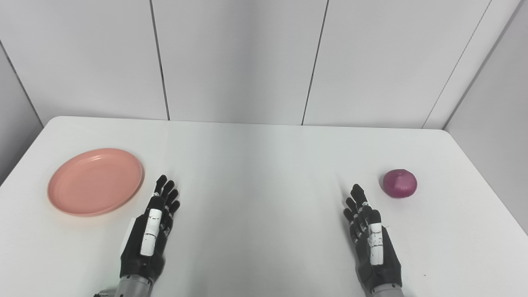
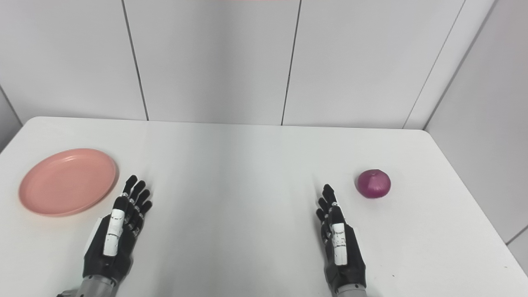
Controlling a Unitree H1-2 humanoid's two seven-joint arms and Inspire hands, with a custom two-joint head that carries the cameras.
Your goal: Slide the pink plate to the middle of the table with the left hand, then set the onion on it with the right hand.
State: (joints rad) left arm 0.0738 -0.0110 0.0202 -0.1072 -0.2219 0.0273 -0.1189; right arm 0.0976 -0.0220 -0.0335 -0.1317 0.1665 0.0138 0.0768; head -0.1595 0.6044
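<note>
Worktop (image 1: 264, 165): white, with rounded far corners, set against pale wall panels (image 1: 239, 62).
Pink plate (image 1: 95, 181): lies flat on the left side of the worktop, well away from its middle, with nothing on it.
Onion (image 1: 399, 183): a purple-red bulb that sits on the right side of the worktop, well apart from the pink plate.
Left robot hand (image 1: 150, 231): comes in from the bottom edge on the left, its fingers stretched forward and a little apart, holding nothing. It is just to the right of the pink plate's near rim and does not touch it.
Right robot hand (image 1: 371, 237): comes in from the bottom edge on the right, its fingers likewise extended and spread, with nothing in its grasp. Its fingertips (image 1: 357, 192) point toward the far side, near the onion's left but apart from it.
Middle of the worktop: the bare stretch between the two hands.
</note>
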